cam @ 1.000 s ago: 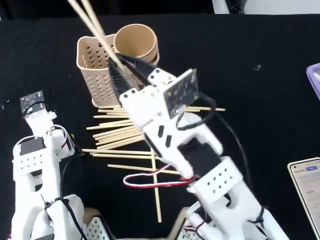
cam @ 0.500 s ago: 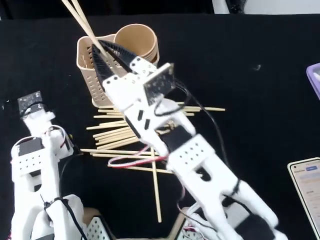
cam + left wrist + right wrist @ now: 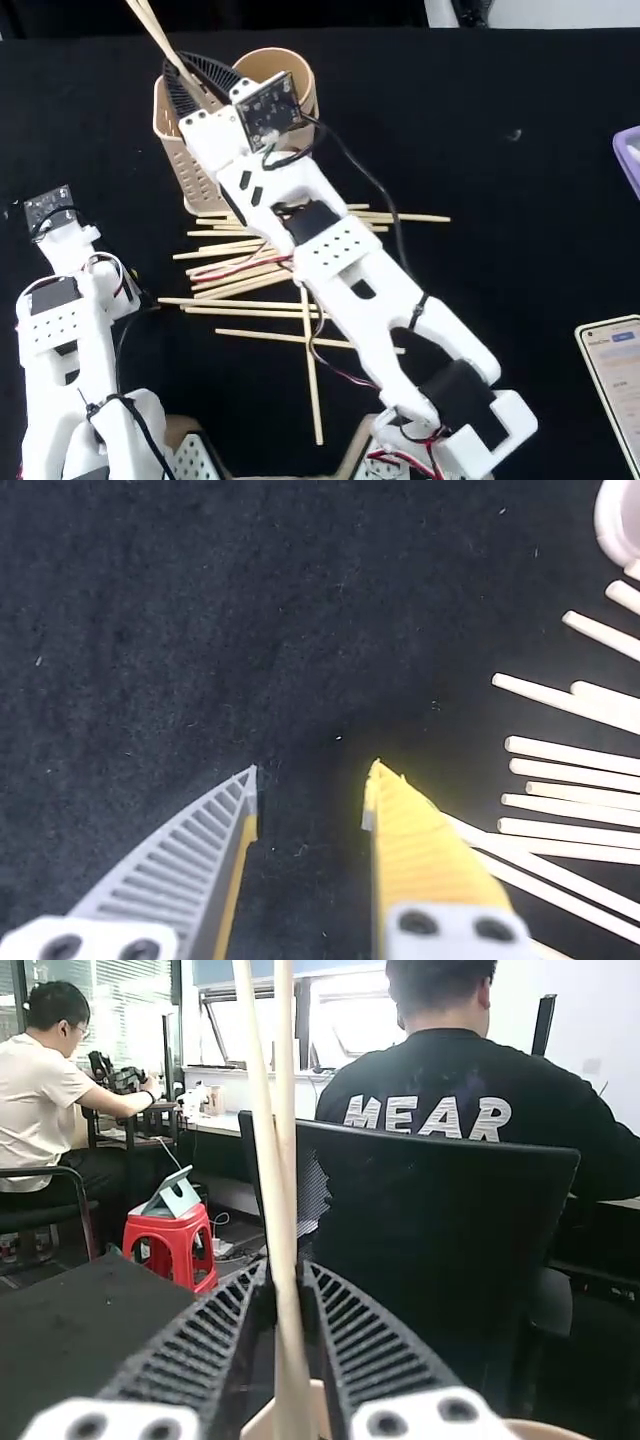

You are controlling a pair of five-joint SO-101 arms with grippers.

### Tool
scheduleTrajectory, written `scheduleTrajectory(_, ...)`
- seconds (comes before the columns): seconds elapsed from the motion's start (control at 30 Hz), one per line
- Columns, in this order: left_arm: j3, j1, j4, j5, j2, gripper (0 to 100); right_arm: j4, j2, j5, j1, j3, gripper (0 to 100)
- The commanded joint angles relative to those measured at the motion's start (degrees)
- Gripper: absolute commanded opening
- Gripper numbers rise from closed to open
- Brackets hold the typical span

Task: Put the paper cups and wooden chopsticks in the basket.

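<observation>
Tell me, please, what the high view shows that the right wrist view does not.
High view: loose chopsticks scattered on the black table, the basket with its slotted wall, the left arm, and a phone at the table's edge. Right wrist view: a black office chair and a red stool in the room behind. Both: the right arm's jaws shut on a pair of chopsticks that sticks out past their tips.

High view is looking steeply down over the table (image 3: 520,200). Left wrist view is facing it closely, sharing the scattered chopsticks (image 3: 228,266) (image 3: 590,702). Right wrist view is looking level into the room.
</observation>
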Motion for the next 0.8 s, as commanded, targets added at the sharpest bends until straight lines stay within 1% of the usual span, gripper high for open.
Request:
scheduleTrajectory(0.0,-0.8,-0.6,-1.1,-0.2,-1.4,18,0.2,-1.4,-0.4,0.9,-3.0,1.1)
scheduleTrajectory(0.03,-0.8,-0.6,-1.1,-0.2,-1.4,18,3.0,-2.7,-0.4,0.7,-2.6,1.1)
scheduleTrajectory(0.1,-0.8,-0.6,-1.1,-0.2,-1.4,18,12.6,-6.9,-0.4,-0.5,-2.3,1.1)
scheduleTrajectory(0.27,-0.8,-0.6,-1.1,-0.1,-1.4,18,43.3,-18.7,-0.4,-1.1,-6.2,1.1)
scheduleTrajectory(0.37,-0.8,-0.6,-1.1,-0.1,-1.4,18,55.3,-20.7,-0.4,-1.1,-11.0,1.1)
scheduleTrajectory(0.47,-0.9,-0.6,-1.1,0.0,-1.4,18,61.8,-20.6,-0.4,-1.3,-14.1,1.1)
scheduleTrajectory(0.63,-0.8,-0.7,-1.1,0.0,-1.4,18,63.0,-20.5,-0.4,-1.5,-14.5,1.1)
scheduleTrajectory(0.77,-0.8,-0.9,-1.1,0.0,-1.4,18,72.5,-20.8,0.1,-1.6,-12.3,1.1)
